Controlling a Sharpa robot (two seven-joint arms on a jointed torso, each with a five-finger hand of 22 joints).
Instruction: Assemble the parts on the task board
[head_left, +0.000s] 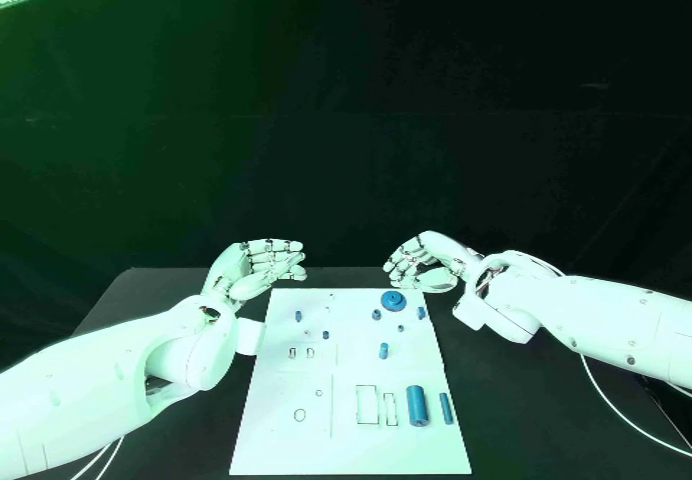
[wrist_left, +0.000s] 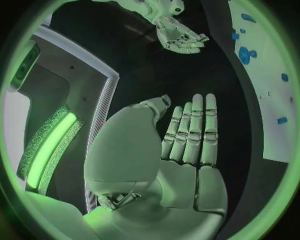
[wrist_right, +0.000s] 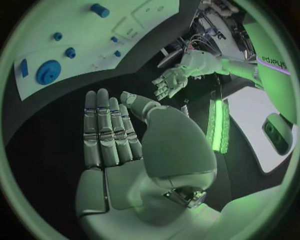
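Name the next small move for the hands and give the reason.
Probably lower the right hand toward the round blue part just below it on the task board. Both hands hold nothing, the left hand too, hovering at the board's far edge with the parts untouched.

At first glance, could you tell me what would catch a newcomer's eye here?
Probably the two white hands, left hand and right hand, raised side by side past the far end of the white board, holding nothing. Next, the small blue pieces on it, above all the round blue disc near the right hand.
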